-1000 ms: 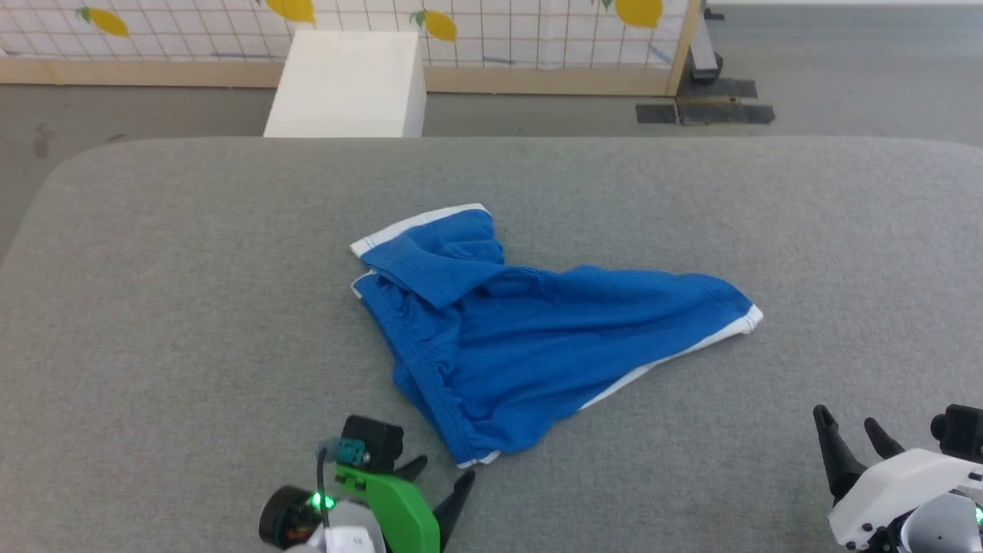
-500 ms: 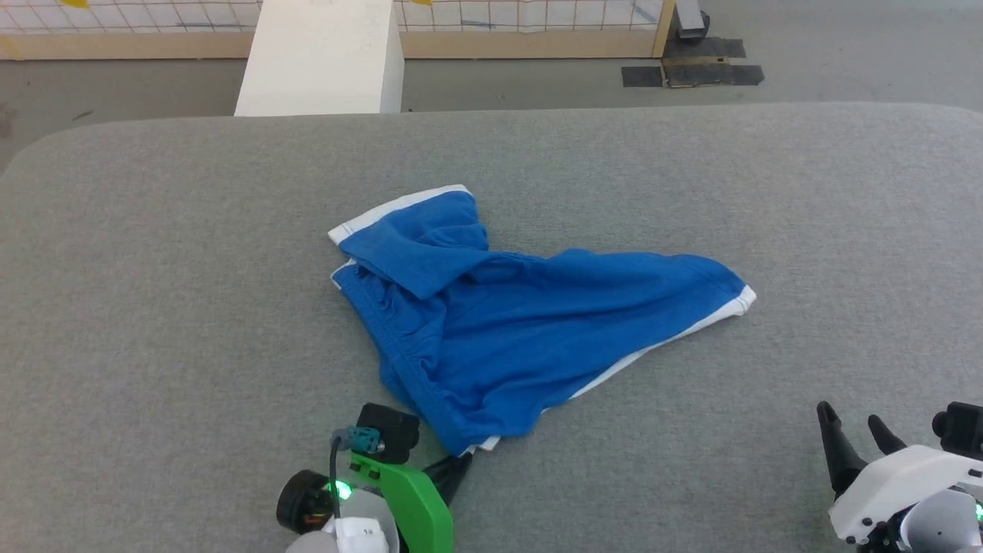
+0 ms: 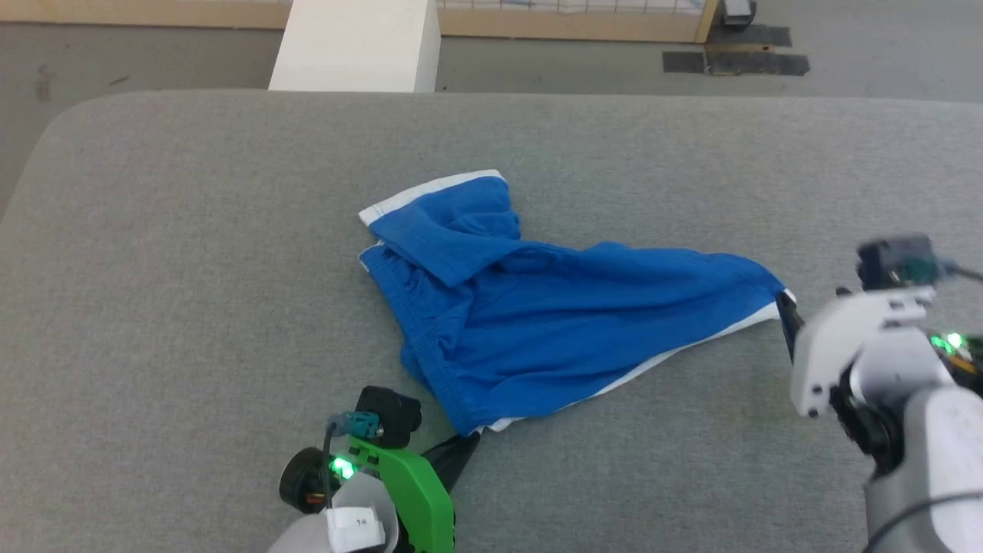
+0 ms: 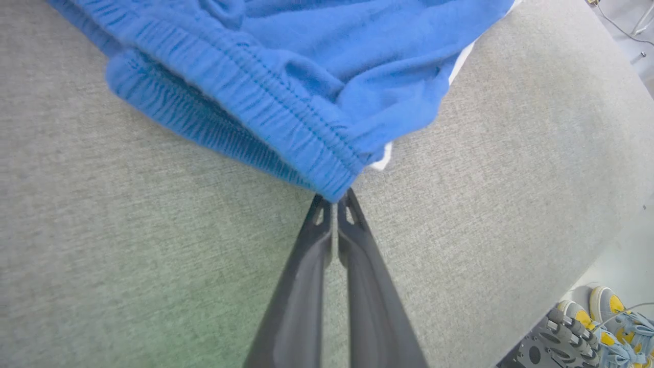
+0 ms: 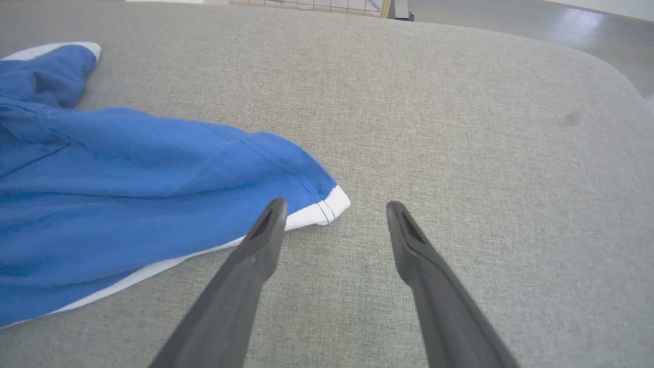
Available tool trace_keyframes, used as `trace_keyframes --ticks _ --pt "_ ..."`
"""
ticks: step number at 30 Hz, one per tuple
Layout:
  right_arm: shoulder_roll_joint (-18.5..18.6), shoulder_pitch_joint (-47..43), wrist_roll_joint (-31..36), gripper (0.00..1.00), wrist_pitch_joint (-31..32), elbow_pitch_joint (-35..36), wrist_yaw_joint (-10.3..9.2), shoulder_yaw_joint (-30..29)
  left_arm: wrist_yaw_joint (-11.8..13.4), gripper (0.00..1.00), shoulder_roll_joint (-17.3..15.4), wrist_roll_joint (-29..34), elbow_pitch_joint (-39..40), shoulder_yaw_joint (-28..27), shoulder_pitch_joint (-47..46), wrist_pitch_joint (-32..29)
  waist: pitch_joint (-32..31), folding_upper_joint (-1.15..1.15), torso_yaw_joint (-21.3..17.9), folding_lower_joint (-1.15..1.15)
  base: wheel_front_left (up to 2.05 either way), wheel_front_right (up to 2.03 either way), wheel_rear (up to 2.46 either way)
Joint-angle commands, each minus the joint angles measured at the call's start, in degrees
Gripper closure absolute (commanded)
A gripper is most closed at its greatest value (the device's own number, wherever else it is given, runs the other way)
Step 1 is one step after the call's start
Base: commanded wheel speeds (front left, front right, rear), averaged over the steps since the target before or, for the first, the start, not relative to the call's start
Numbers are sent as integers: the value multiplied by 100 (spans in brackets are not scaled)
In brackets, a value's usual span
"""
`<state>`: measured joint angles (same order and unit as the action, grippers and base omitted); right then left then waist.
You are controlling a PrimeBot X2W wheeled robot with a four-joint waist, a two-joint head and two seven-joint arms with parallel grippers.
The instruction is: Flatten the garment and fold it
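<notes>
Grey desk (image 3: 192, 230) underneath — blue garment (image 3: 568, 322) crumpled at centre. My left pincer (image 4: 334, 202) is clamped on its waistband corner at 6 o'clock; my right pincer (image 5: 335, 206), spread wide, hovers by the 3 o'clock hem.

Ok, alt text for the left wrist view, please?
The left gripper, shut tight, pinches the corner of the garment, bright blue shorts, at the gathered waistband. The grey table lies beneath; a person's yellow-and-blue shoes show at lower right.
</notes>
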<state>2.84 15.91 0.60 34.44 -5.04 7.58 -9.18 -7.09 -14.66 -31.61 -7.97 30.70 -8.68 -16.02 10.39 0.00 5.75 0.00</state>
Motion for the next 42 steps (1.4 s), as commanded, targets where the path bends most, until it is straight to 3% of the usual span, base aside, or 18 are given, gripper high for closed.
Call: trace_keyframes --ticks 1,8,18,19,20,21,32,37,42 --pt "4 157 212 0 245 -52 -9 54 -33 100 -49 -103 49 24 -108 44 105 0 86 0 0 0 0" --pt "4 691 994 0 1039 -495 -9 -25 -37 100 -200 -259 177 149 -231 119 373 0 185 0 0 0 0" --pt "4 848 940 0 988 -1011 -9 49 -39 100 -470 -575 278 372 -395 273 686 0 236 0 0 0 0" --pt "4 857 906 53 1004 -1072 -9 65 -39 100 -494 -600 272 390 -403 292 692 0 231 0 0 0 0" --pt "4 867 886 73 1007 -1110 -9 82 -39 100 -510 -619 265 402 -409 306 693 0 225 0 0 0 0" --pt "4 885 867 100 997 -1139 -9 137 -39 100 -528 -637 255 416 -416 320 691 0 214 0 0 0 0" --pt "4 1039 311 100 370 -927 -9 297 -23 100 -478 -983 342 295 -409 545 254 0 69 0 0 0 0" --pt "4 1023 -865 100 241 -545 -9 296 23 100 -449 -1521 733 -188 -525 616 -121 0 10 0 0 0 0" --pt "4 1120 -2134 100 565 9 -9 302 105 100 -709 -1914 1166 -762 -1058 385 -452 0 -26 0 0 0 0"
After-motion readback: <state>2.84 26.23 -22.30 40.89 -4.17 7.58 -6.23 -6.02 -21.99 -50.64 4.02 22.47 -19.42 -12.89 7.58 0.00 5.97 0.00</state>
